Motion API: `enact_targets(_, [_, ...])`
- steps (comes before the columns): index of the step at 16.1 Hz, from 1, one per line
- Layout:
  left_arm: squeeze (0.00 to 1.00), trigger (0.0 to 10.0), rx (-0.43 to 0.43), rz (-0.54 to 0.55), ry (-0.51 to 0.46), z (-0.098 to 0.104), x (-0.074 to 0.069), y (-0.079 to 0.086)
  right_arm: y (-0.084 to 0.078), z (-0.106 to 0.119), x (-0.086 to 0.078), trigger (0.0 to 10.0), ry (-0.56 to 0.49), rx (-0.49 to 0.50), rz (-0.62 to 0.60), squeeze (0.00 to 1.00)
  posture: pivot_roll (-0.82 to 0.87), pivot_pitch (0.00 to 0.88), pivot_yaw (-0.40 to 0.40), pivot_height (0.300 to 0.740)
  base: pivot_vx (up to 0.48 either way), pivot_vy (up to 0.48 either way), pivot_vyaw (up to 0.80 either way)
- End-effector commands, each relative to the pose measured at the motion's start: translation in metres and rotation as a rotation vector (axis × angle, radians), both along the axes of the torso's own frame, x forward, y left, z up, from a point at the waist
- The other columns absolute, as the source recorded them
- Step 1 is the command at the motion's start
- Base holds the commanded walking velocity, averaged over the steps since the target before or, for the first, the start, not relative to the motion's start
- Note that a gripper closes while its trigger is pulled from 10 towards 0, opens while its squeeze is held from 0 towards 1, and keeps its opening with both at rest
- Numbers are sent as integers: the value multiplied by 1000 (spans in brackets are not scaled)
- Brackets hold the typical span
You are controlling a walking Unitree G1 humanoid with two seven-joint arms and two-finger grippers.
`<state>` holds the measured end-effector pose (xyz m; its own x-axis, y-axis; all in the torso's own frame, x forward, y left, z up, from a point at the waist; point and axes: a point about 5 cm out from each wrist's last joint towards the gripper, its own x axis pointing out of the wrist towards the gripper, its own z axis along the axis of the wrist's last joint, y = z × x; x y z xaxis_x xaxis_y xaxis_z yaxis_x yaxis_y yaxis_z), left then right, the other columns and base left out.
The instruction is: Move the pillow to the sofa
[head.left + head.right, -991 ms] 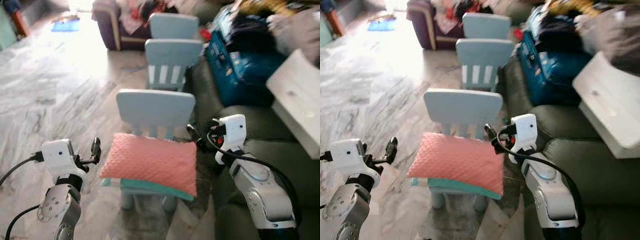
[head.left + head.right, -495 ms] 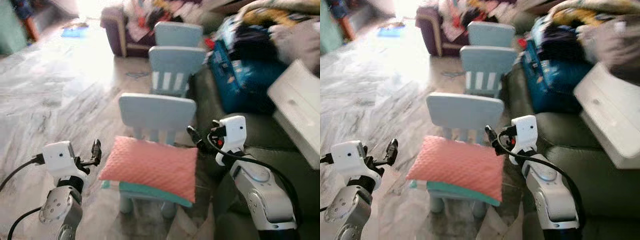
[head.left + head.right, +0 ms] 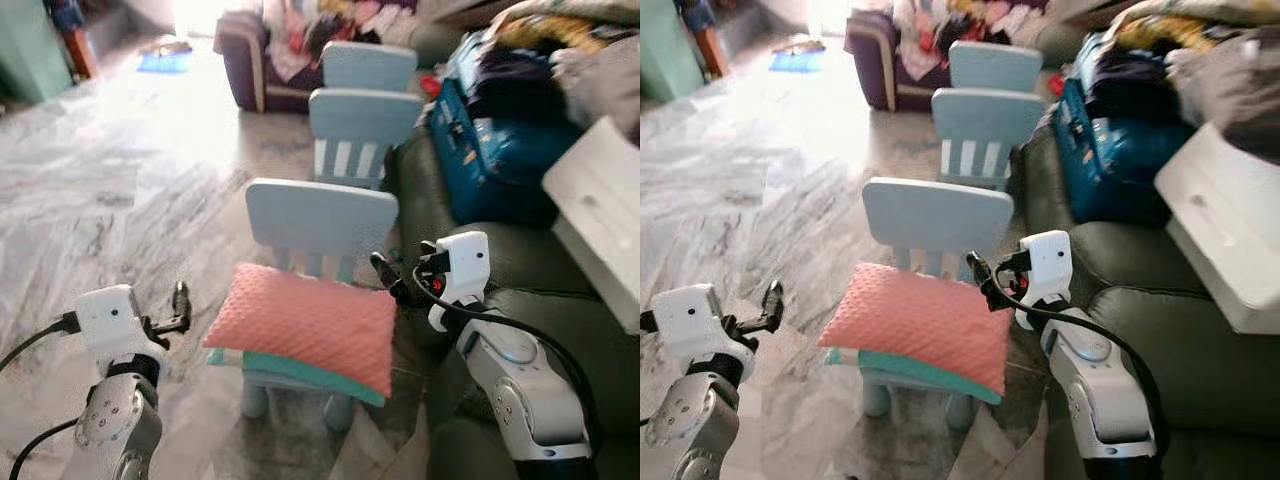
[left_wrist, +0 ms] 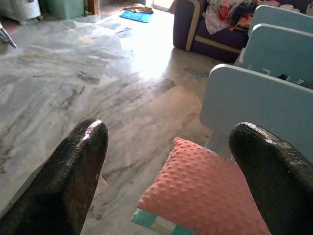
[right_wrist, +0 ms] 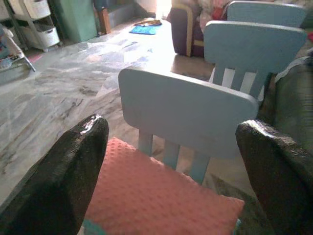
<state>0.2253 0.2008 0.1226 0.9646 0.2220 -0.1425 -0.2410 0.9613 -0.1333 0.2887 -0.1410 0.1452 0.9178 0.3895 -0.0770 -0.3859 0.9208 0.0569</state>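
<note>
A plump rectangular pillow, coral pink with a nubbly dotted weave, lies flat on the seat of the nearest pale blue plastic chair, over a teal layer. Its long axis runs across the seat, parallel to the chair's slab back. The left gripper hangs just off the pillow's left edge, fingers spread. The right gripper sits at its far right corner, fingers wide apart too. The dark green sofa stands right of the chair, on the veined marble floor
</note>
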Motion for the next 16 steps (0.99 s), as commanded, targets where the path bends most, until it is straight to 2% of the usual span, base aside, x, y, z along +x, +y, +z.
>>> enact_targets(1, [0,10000,17,23,-12,3,-3,3,-1,3,-1,10000,-12,0,3,0,-1,126,-48,740,0,0,0])
enact_targets(8, [0,10000,37,25,-6,1,-7,3,-1,4,-4,10000,-14,2,14,0,-2,139,-51,740,0,0,0])
enact_targets(16, [0,10000,68,-12,36,-2,-28,-4,-7,-1,-28,10000,36,1,17,0,-8,238,-65,740,0,0,0])
